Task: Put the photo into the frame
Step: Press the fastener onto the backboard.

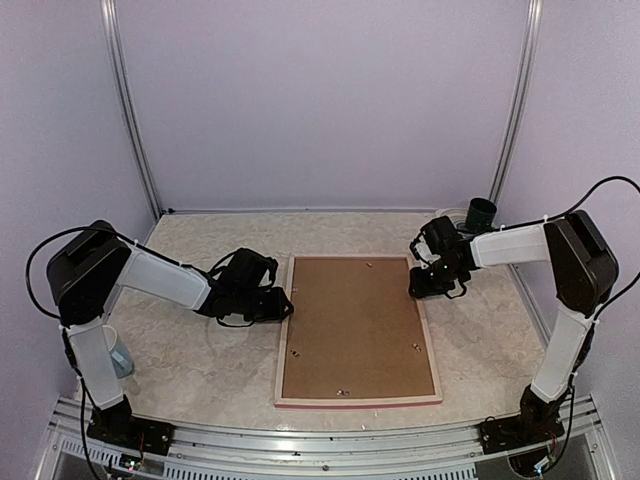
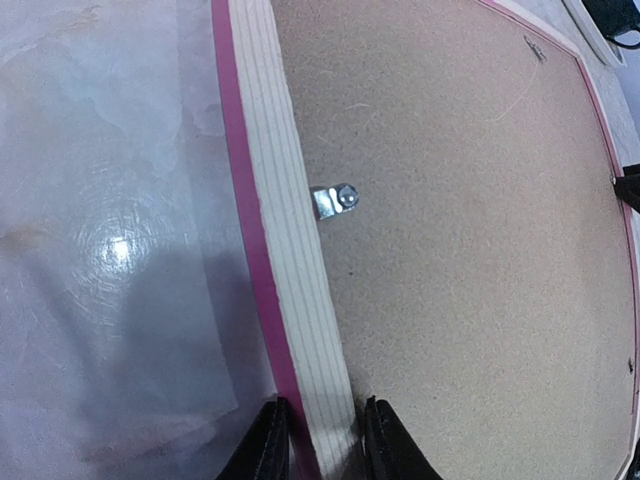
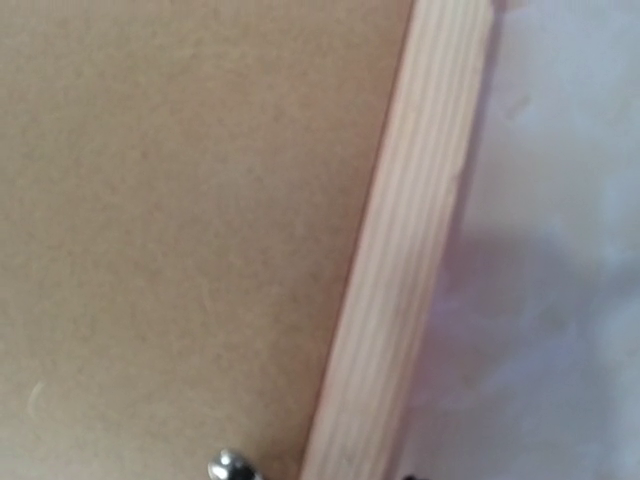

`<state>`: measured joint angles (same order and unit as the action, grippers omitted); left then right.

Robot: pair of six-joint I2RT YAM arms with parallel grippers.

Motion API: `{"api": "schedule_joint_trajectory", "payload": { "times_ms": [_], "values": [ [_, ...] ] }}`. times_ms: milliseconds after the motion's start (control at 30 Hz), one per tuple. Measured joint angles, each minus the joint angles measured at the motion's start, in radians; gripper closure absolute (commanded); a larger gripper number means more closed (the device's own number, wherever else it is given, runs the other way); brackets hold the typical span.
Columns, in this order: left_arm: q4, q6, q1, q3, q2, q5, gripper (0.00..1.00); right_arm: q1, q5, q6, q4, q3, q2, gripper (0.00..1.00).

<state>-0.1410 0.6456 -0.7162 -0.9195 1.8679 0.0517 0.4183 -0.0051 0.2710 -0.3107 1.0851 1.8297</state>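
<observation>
i see the frame lying face down in the middle of the table, pale wood back up, with the brown backing board sitting inside it. my left gripper is at the frame's left rail. on the left wrist view its fingers stand one on each side of that rail, pinching it, the outer one against the pink edge. a small metal clip lies on the board just beside the rail. my right gripper is at the far end of the right rail; i cannot tell whether it grips.
</observation>
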Motion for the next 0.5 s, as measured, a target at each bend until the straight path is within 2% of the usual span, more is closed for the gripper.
{"api": "schedule_joint_trajectory", "payload": {
  "times_ms": [500],
  "values": [
    [-0.005, 0.003, -0.007, -0.006, 0.006, -0.016, 0.77, -0.002, 0.032, -0.002, -0.007, 0.009, 0.001, 0.73]
  ]
}}
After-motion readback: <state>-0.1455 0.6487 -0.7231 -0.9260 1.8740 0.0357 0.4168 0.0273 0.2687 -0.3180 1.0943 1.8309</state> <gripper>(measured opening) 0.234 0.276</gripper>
